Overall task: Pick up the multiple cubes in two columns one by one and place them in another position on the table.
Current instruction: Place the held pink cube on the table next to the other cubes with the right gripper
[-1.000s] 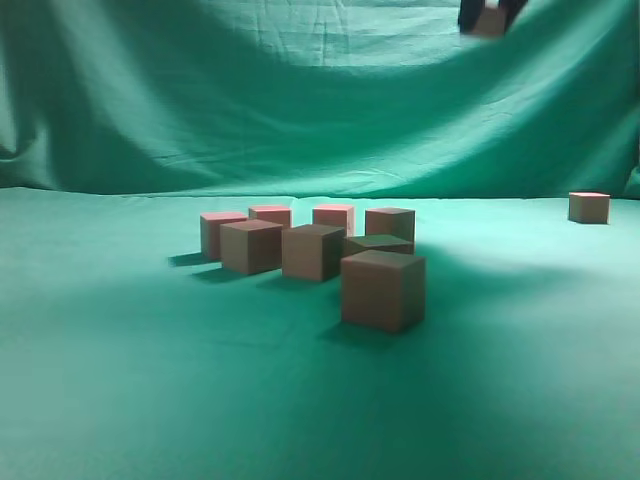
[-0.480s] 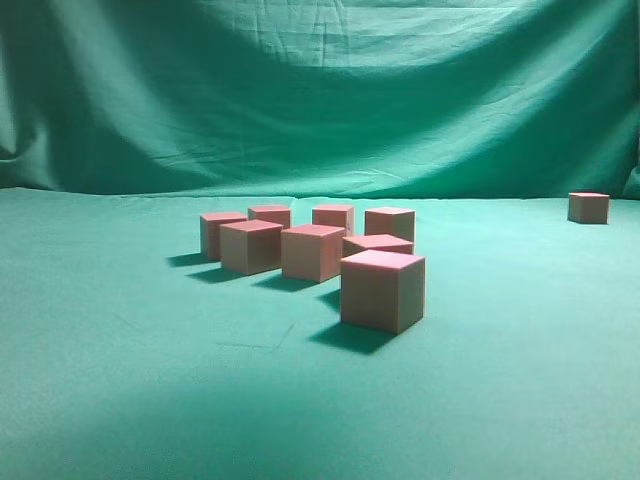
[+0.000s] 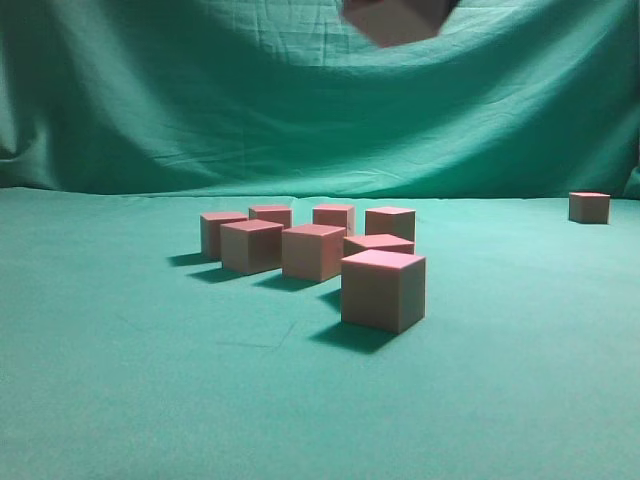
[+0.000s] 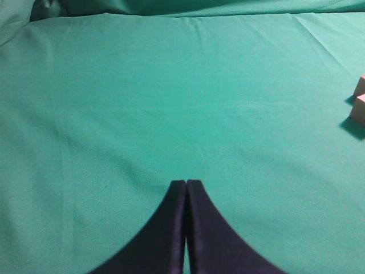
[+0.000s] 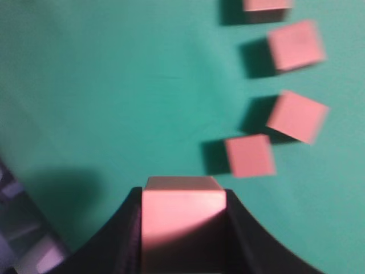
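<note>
- Table [image 3: 120, 400]: green cloth, slightly wrinkled, running back to a draped backdrop [image 3: 250, 90] of the same cloth.
- Cluster of cubes [image 3: 320, 252]: eight reddish-pink cubes with tan sides standing on the table in two rough rows. The nearest cube [image 3: 383, 289] sits at the cluster's front right corner, just beside the others.
- Lone cube [image 3: 589, 207]: on the table, well apart from the cluster, far to its right and further back.
- Carried cube [image 3: 395, 20]: blurred, high above the cluster at the top edge of the exterior view, clear of the table.
- Right gripper [image 5: 182, 220]: jaws clamped on either side of the carried cube [image 5: 181, 214]; four cubes of the cluster show on the cloth below and ahead of it.
- Left gripper [image 4: 186, 188]: fingers pressed together with nothing between them, above bare cloth; two cubes of the cluster [image 4: 359, 105] show at that view's right edge.
</note>
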`<state>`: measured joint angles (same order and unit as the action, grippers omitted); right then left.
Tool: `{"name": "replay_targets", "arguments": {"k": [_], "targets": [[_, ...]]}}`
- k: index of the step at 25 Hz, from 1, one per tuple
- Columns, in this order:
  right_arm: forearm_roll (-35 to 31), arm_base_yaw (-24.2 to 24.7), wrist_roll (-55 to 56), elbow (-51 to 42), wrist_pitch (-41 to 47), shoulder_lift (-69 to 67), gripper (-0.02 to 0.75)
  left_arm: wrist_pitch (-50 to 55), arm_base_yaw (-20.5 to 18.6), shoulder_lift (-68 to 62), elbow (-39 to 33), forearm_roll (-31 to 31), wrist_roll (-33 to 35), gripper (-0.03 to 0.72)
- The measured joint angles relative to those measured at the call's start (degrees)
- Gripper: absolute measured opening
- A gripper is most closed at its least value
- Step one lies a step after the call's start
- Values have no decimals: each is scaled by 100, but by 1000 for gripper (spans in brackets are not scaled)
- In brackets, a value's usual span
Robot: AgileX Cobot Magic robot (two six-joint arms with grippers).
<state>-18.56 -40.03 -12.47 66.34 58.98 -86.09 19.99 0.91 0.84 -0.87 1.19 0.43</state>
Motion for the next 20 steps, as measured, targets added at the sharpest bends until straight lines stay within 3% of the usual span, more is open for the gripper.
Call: {"name": "replay_targets", "arguments": {"k": [5,10,20], "targets": [[0,-988,-380,-202,-513,-77,258,0,0,0,0,0,0,0],[132,-1613,-610,-104,-594,-635,258,0,0,0,0,0,0,0],[1584,-1807,-633,905,67,-1914,258,0,0,0,0,0,0,0]]}}
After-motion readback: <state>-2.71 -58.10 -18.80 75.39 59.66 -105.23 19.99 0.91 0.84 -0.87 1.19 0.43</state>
